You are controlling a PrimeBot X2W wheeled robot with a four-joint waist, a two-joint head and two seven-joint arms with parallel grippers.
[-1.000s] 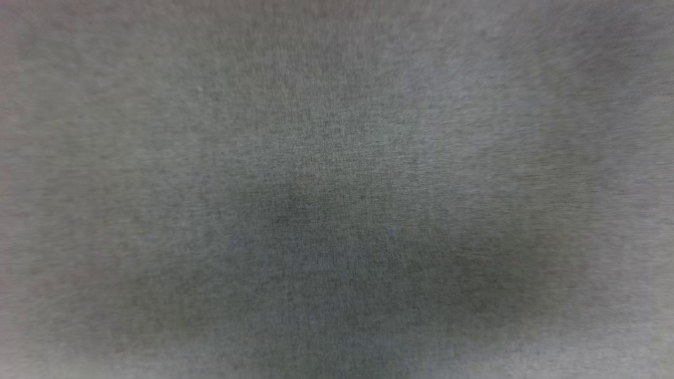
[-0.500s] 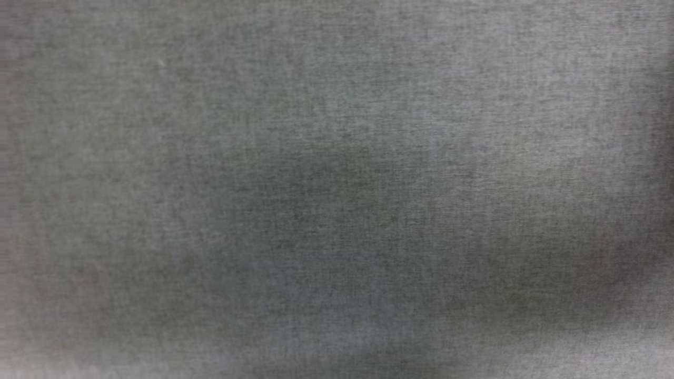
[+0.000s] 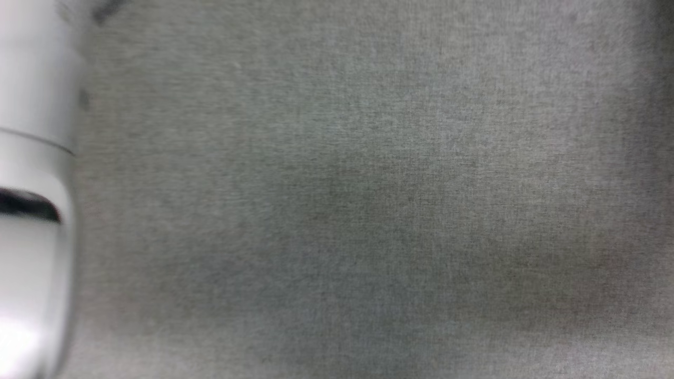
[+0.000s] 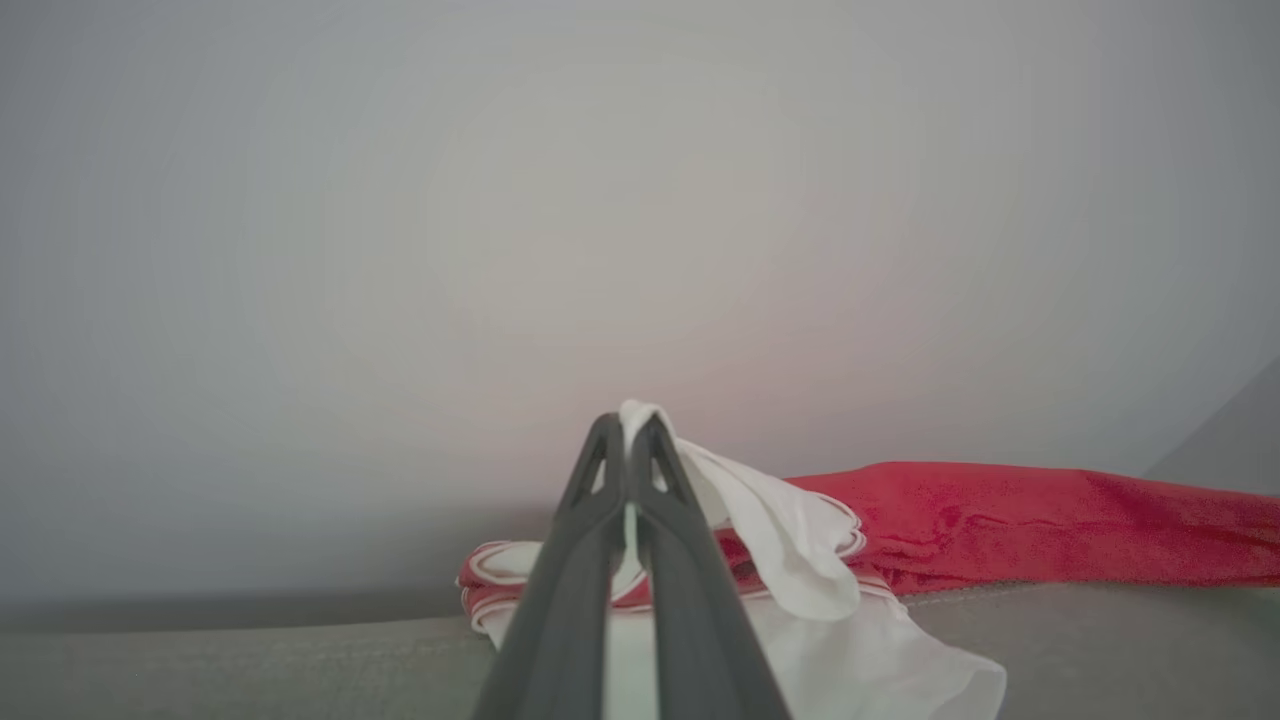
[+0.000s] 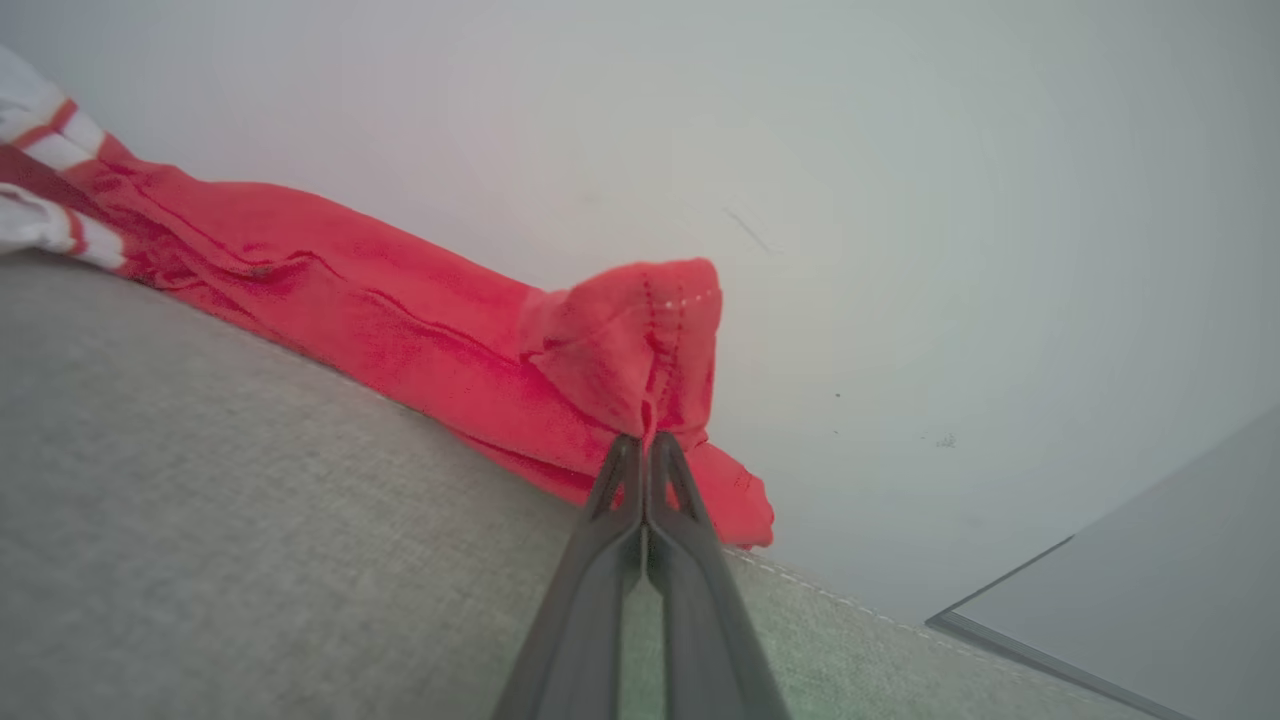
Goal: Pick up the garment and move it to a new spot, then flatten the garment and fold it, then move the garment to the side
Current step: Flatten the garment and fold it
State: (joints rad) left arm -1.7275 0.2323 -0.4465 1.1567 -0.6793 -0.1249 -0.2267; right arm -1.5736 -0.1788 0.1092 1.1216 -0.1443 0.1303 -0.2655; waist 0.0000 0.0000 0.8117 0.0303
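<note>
The garment (image 4: 1000, 520) is a red jersey with white parts and red-white striped trim, bunched in a long strip along the far edge of a grey fabric surface (image 4: 200, 670). My left gripper (image 4: 628, 425) is shut on a fold of its white cloth (image 4: 780, 530), lifted a little off the surface. In the right wrist view the garment (image 5: 400, 330) runs from upper left to the centre, and my right gripper (image 5: 645, 445) is shut on a raised red stitched hem corner. The chest lettering is hidden.
The head view looks closely down on the grey fabric surface (image 3: 368, 184), with a pale forearm (image 3: 31, 184) along its left edge. A pale wall (image 4: 640, 200) rises behind the garment. The surface's stitched edge (image 5: 850, 605) and a grey panel (image 5: 1150, 590) lie at the right.
The head view has shifted over the grey fabric, so the camera has moved. A pale forearm now shows at its left edge.
</note>
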